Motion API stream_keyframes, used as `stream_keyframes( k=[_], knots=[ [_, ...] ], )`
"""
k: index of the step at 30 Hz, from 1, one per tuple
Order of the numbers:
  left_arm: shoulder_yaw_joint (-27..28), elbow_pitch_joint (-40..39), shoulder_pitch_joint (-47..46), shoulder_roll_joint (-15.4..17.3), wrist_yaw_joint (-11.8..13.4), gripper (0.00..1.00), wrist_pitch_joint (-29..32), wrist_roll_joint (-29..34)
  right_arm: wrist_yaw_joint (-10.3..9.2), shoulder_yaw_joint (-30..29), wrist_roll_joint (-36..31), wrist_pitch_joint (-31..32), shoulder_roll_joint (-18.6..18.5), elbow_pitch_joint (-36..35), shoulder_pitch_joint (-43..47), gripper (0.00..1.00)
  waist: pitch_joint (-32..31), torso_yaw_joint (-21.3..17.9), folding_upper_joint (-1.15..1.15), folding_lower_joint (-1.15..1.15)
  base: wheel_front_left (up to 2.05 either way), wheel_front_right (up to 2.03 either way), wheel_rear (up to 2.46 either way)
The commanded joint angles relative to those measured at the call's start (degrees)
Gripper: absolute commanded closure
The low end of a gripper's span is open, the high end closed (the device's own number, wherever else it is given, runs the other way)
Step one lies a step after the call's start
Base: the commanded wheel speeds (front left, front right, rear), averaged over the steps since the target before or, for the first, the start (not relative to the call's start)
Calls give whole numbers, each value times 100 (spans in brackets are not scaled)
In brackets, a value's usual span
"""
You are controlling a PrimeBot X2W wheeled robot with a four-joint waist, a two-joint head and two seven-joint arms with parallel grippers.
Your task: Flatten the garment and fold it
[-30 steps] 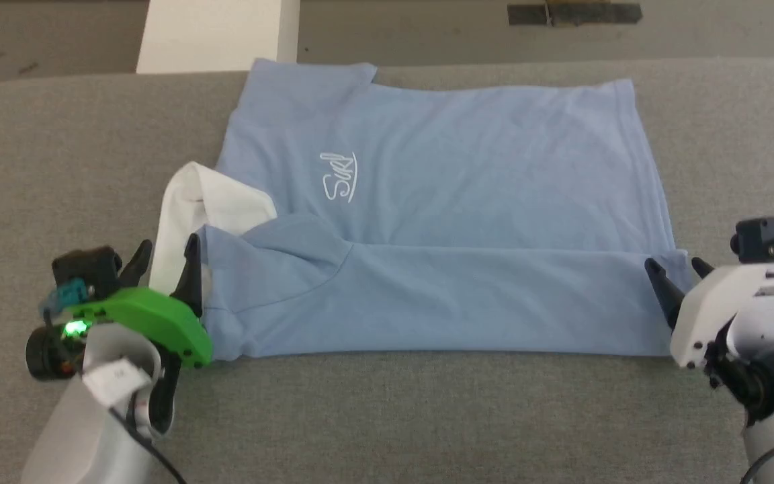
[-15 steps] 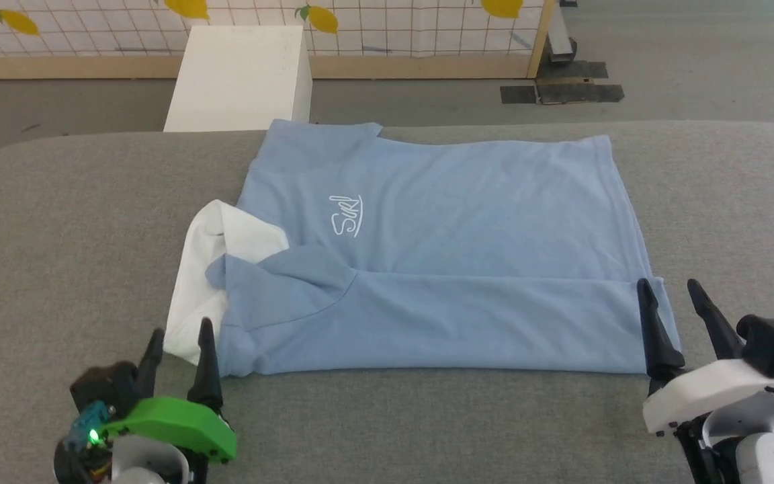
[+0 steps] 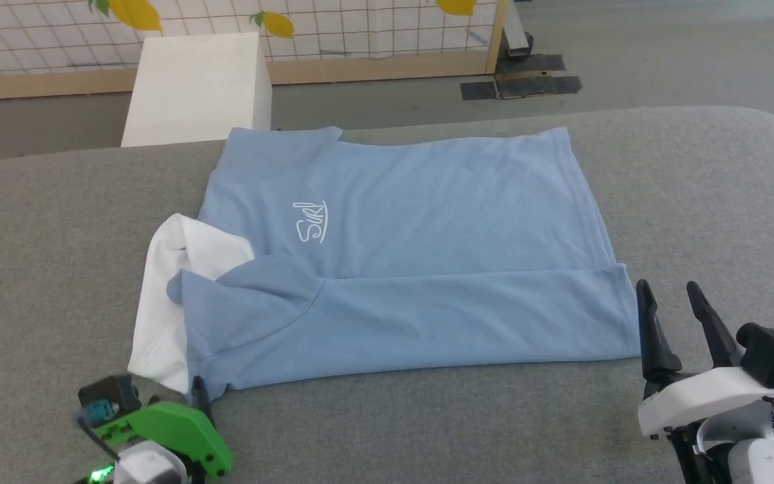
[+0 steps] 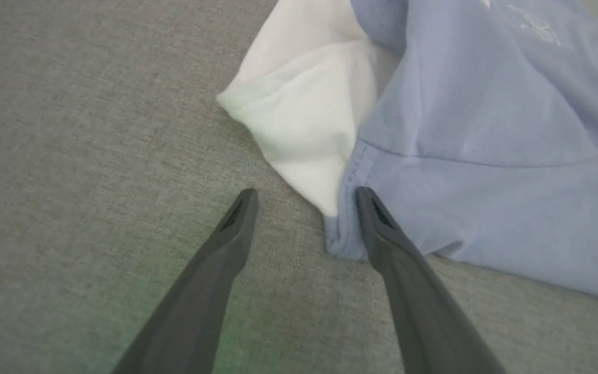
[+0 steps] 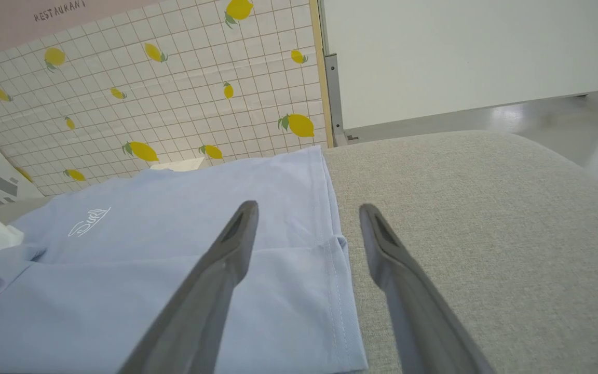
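Honestly, the light blue knit polo shirt [image 3: 414, 222] looks floppy; pinch its corners by the near edge of the grey table [image 3: 696, 188]. Left gripper [image 4: 304, 193], right gripper [image 5: 307, 208]: fingers spread, empty.

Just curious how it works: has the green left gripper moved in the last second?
Yes. The left gripper has drawn back toward the robot, from beside the white collar of the garment to its near left corner.
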Motion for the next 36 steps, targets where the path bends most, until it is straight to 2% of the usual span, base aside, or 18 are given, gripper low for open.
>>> stream_keyframes(
  k=[1,5,6,7,8,14,18,19,25,30,31,32,33,34,36],
  knots=[
    [16,65,-128,12,85,0,203,-86,-9,17,32,-19,12,5,29,0,59,-83,0,0,0,0,0],
    [-91,113,-227,65,56,0,939,-295,-9,48,80,-1,13,1,6,0,119,-179,0,0,0,0,0],
    [-136,109,-231,94,28,5,1140,-344,-9,54,86,3,13,1,6,0,131,-199,0,0,0,0,0],
    [-161,91,-235,119,7,56,1261,-374,-9,58,94,6,13,2,9,0,138,-211,0,0,0,0,0],
    [-175,36,-243,159,-15,100,1310,-375,-9,67,98,5,13,1,11,0,148,-224,0,0,0,0,0],
    [-164,-191,-213,242,-48,100,1181,-330,-9,11,-9,25,13,28,17,0,167,-190,0,0,0,0,0],
    [-223,-283,-224,216,-108,100,1067,-295,-9,-142,-123,265,13,140,-57,0,159,-60,0,0,0,0,0],
    [-267,-308,-268,198,-176,100,953,-261,-9,-298,-154,987,13,410,-195,0,168,51,0,0,0,0,0],
    [-373,-335,-394,175,-310,100,762,-178,-9,-611,-190,2810,13,800,-528,0,243,276,0,0,0,0,0],
    [-468,-316,-519,152,-414,100,661,-124,-9,-759,-431,4064,14,813,-742,0,357,414,0,0,0,0,0],
    [-484,-305,-541,142,-436,100,635,-118,-9,-794,-475,4365,14,819,-769,20,374,436,0,0,0,0,0],
    [-495,-293,-556,135,-452,100,614,-116,-9,-817,-492,4571,14,799,-786,54,382,452,0,0,0,0,0],
    [-510,-278,-572,127,-474,100,580,-108,-9,-854,-485,4762,14,748,-806,81,383,471,0,0,0,0,0],
    [-524,-270,-583,122,-501,100,539,-98,-9,-881,-475,4854,14,686,-820,96,378,486,0,0,0,0,0],
    [-555,-236,-591,117,-550,100,435,-65,-9,-903,-441,4989,14,559,-803,100,337,512,0,0,0,0,0]
  ],
)
